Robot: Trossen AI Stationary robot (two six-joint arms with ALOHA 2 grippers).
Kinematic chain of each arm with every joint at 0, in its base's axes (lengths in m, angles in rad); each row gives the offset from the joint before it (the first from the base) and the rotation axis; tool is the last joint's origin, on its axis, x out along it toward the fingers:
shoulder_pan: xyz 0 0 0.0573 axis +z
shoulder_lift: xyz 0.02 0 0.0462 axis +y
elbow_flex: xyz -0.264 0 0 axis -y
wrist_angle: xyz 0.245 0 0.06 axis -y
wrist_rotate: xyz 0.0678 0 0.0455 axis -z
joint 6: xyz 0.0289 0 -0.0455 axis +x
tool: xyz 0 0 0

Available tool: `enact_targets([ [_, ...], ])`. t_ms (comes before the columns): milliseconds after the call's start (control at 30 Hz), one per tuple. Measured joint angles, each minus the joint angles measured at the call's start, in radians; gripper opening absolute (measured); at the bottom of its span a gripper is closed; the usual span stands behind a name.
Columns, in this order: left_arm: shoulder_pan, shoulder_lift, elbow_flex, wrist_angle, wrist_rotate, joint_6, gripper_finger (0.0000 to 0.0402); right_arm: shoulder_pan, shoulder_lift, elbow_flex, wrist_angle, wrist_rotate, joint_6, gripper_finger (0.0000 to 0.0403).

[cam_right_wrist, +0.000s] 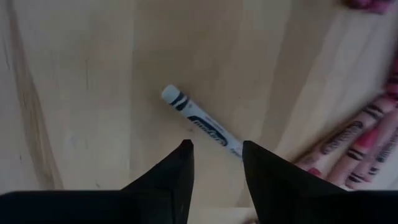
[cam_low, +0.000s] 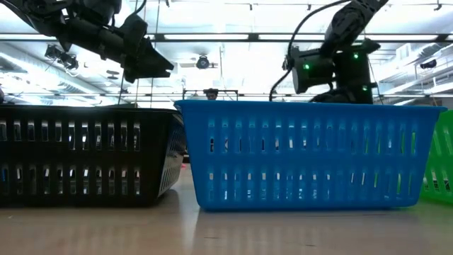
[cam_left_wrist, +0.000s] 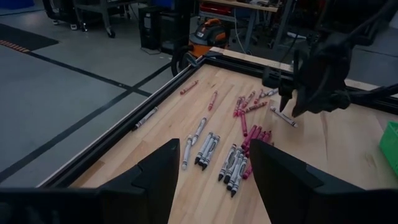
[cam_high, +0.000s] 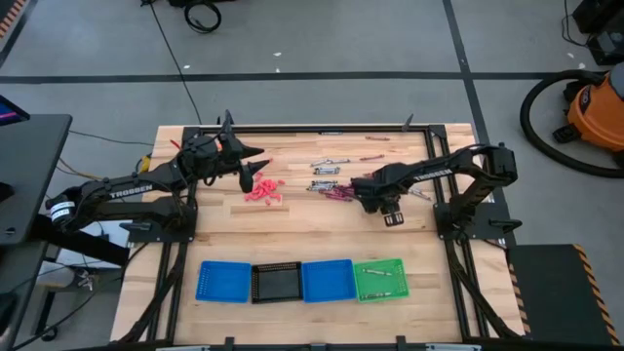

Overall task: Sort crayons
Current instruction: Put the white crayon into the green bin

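Over the wooden table's point(cam_high: 292, 229) right half, the right gripper point(cam_right_wrist: 214, 155) hangs open, empty, above a grey paper-wrapped crayon point(cam_right_wrist: 202, 121); the left gripper point(cam_left_wrist: 211, 168) hovers open, empty.

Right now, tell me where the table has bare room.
Bare wood lies between the crayon piles and the row of trays, and at the table corners beside that row. It is crowded around the right gripper.
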Motion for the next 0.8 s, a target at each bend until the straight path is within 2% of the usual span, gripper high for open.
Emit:
enact_targets([
  [167, 0.000, 0.000, 0.000, -0.001, 0.000, 0.000, 0.0205, 0.000, -0.001, -0.041, 0.057, 0.008, -0.021, 0.0142],
  [400, 0.000, 0.000, 0.000, -0.001, 0.000, 0.000, 0.0205, -0.003, -0.002, -0.057, 0.081, -0.047, -0.039, 0.0133],
  [533, 0.000, 0.000, 0.000, -0.001, 0.000, 0.000, 0.0205, -0.014, -0.002, -0.057, 0.081, -0.083, -0.016, 0.0106],
  [800, -0.002, 0.000, 0.000, -0.002, 0.000, -0.005, 0.0205, -0.028, -0.003, -0.057, 0.081, -0.119, 0.027, 0.0029],
])
